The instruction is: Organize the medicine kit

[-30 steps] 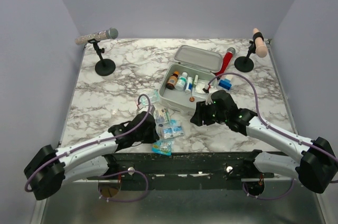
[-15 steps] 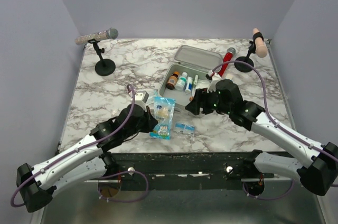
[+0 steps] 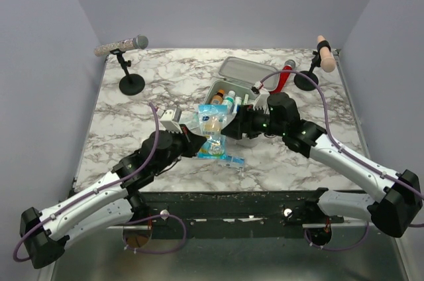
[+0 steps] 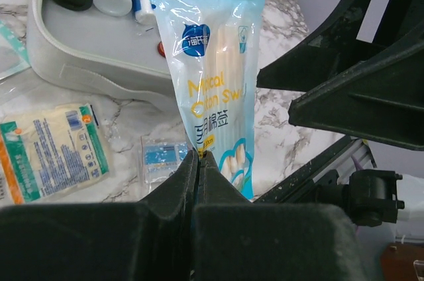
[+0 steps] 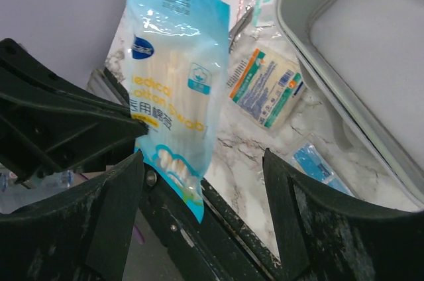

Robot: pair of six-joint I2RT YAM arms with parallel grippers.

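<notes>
The medicine kit [image 3: 250, 72] lies open, lid back, with bottles [image 3: 223, 99] in its tray. My left gripper [image 3: 197, 142] is shut on the lower end of a light-blue bag of cotton swabs [image 3: 212, 127] and holds it upright in the air at the kit's near left corner. In the left wrist view the jaws [image 4: 199, 155] pinch the bag [image 4: 212, 62] in front of the tray [image 4: 99, 42]. My right gripper [image 3: 240, 123] is open, facing the bag from the right. In the right wrist view [image 5: 202, 162] the bag [image 5: 175, 89] hangs between its spread fingers without touching them.
A small blue packet [image 3: 229, 160] and a yellow-green packet [image 4: 46, 155] lie on the marble near the kit's front. A red cylinder [image 3: 281, 77] lies beside the lid. Two stands with microphones [image 3: 129, 62] [image 3: 315, 62] are at the back corners.
My left gripper has lifted the swab bag off the table and carried it up and right to the kit. My right gripper has moved left to meet the bag.
</notes>
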